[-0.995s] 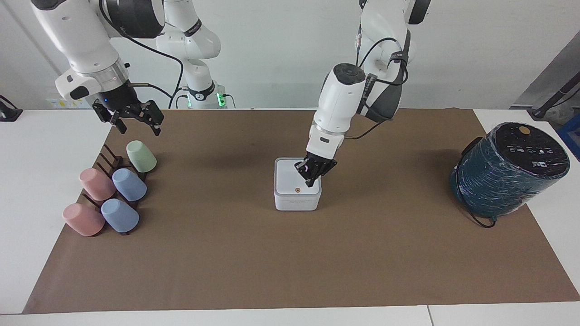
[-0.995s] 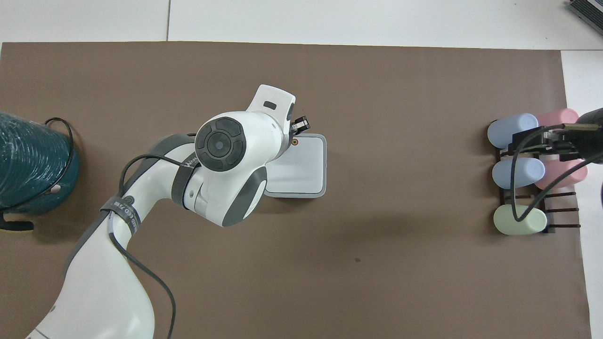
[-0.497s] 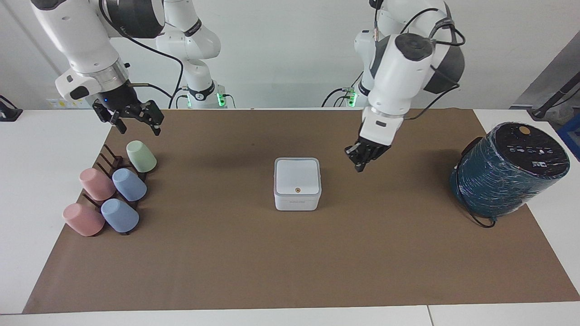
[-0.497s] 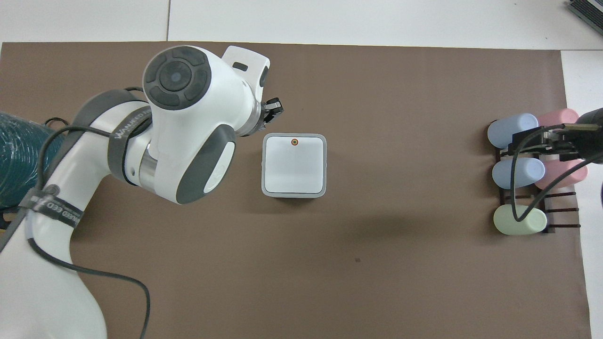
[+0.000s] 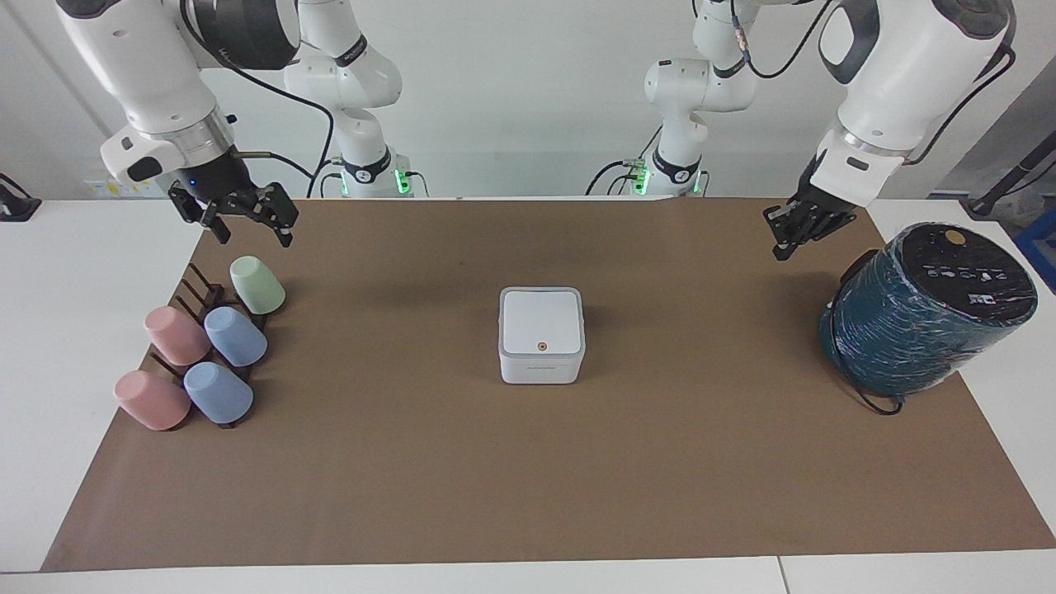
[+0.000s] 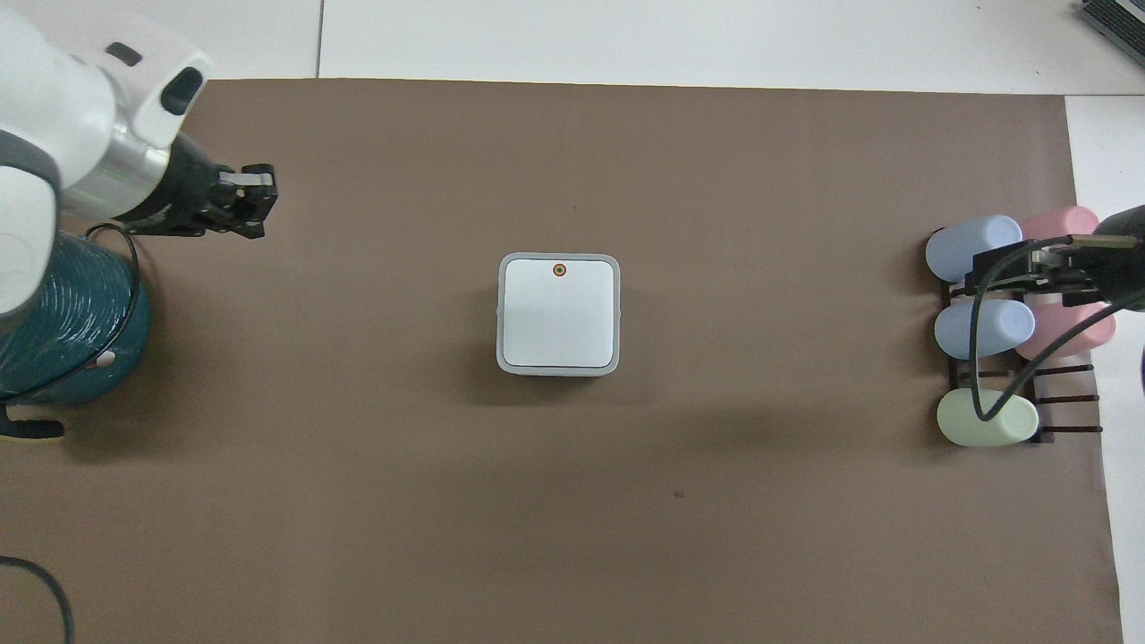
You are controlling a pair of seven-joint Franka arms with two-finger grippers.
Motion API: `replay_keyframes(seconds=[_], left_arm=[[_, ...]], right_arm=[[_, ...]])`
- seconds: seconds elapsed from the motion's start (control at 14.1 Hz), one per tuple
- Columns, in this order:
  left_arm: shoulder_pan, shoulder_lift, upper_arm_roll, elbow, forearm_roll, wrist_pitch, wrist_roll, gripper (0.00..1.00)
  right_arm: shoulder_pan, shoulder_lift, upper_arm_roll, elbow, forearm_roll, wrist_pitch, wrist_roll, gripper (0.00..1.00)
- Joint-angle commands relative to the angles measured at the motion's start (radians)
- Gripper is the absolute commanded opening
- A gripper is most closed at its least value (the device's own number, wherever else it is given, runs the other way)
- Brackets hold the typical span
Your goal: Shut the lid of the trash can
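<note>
Overhead, left pincer (image 5: 790,233) hangs raised beside the teal cylinder (image 5: 924,309).

The lid (image 6: 558,313) lies flat on the trash can (image 6: 558,368), orange dot up.

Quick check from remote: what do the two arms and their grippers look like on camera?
Both arms are glossy white with dark grey or black joint sections and loose black cables. The left gripper and right gripper are black. Green lights glow at both bases.
</note>
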Motion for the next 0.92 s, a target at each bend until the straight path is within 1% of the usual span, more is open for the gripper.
replay_keyframes(seconds=[0.0, 0.14, 0.5, 0.57, 0.78, 0.85], left_arm=[[0.014, -0.008, -0.010, 0.031, 0.048, -0.055, 0.075, 0.00], [0.013, -0.040, -0.022, 0.020, 0.048, -0.024, 0.102, 0.00], [0.014, -0.048, -0.022, 0.001, 0.045, -0.018, 0.145, 0.00], [0.014, -0.054, -0.022, -0.012, 0.045, -0.006, 0.160, 0.00], [0.014, -0.089, -0.022, -0.095, 0.045, 0.064, 0.162, 0.00], [0.014, -0.094, -0.022, -0.106, 0.045, 0.077, 0.162, 0.00]], right_arm=[[-0.010, -0.018, 0.004, -0.022, 0.016, 0.014, -0.007, 1.00], [-0.012, -0.018, 0.004, -0.022, 0.016, 0.014, -0.010, 1.00], [-0.012, -0.018, 0.003, -0.022, 0.016, 0.015, -0.011, 1.00], [-0.012, -0.018, 0.004, -0.022, 0.016, 0.015, -0.011, 1.00], [-0.012, -0.017, 0.004, -0.020, 0.016, 0.017, -0.011, 1.00], [-0.012, -0.017, 0.003, -0.020, 0.016, 0.019, -0.011, 1.00]])
